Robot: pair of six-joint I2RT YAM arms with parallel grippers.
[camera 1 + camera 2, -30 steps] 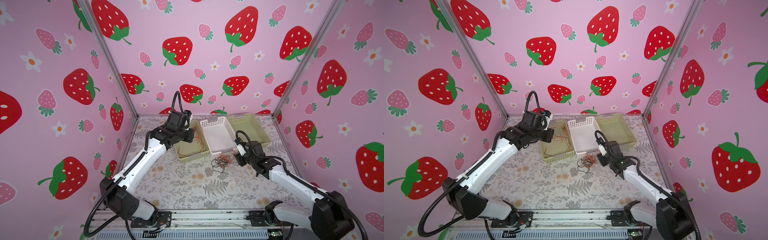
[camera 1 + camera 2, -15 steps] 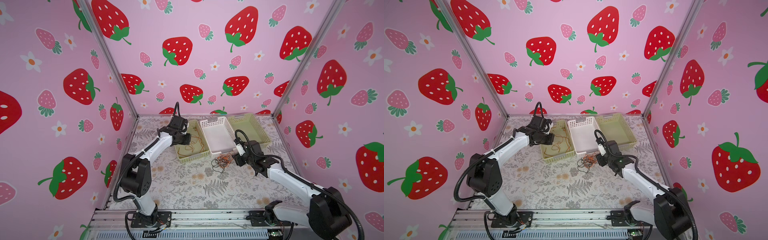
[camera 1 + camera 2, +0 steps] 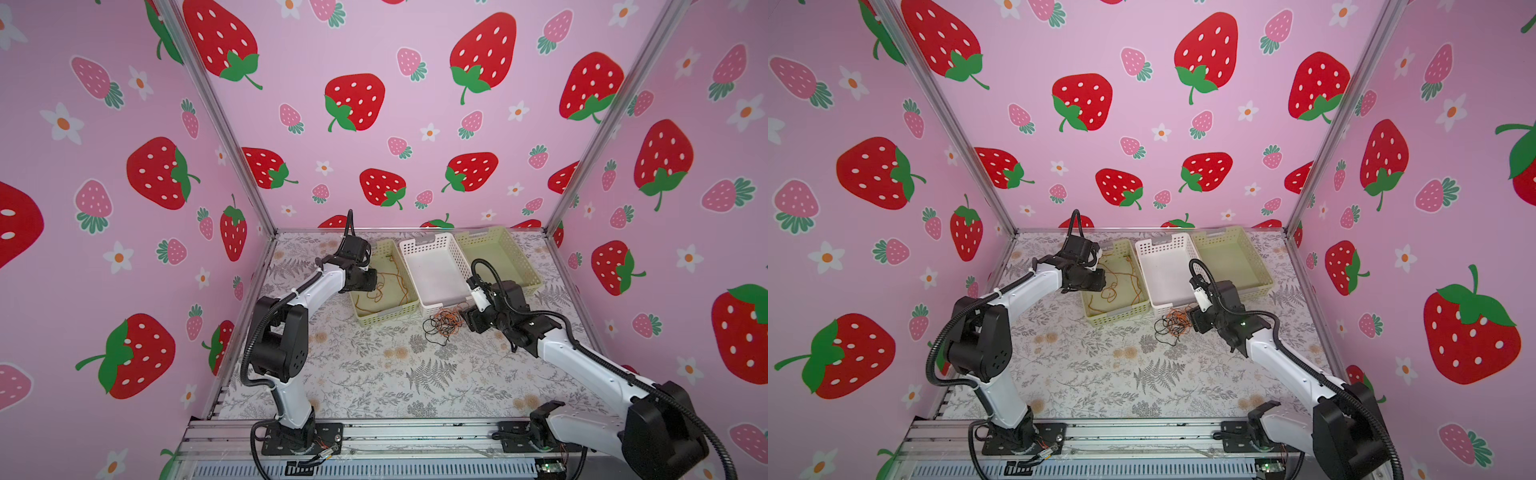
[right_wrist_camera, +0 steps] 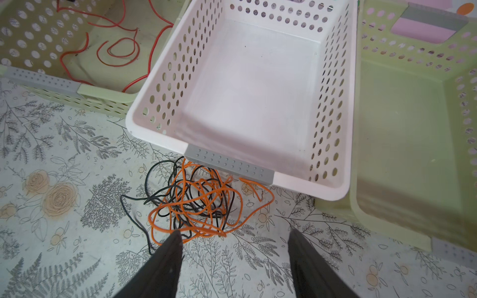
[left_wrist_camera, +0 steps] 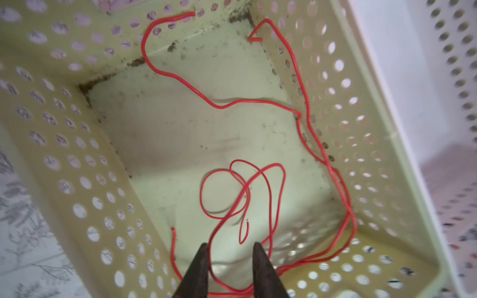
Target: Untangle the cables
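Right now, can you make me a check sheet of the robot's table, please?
Surface: floral table cover, lying flat.
Job's things: red wire lies inside the left green basket; orange and black tangle sits on the cover in front of the white basket.
Clutter: nothing seen; white basket and right green basket hold nothing.
Grippers: left tool open above the red wire; right tool open at the tangle's edge.
Cables: black hose arches over each wrist.
Surroundings: pink strawberry walls; metal rail in front.
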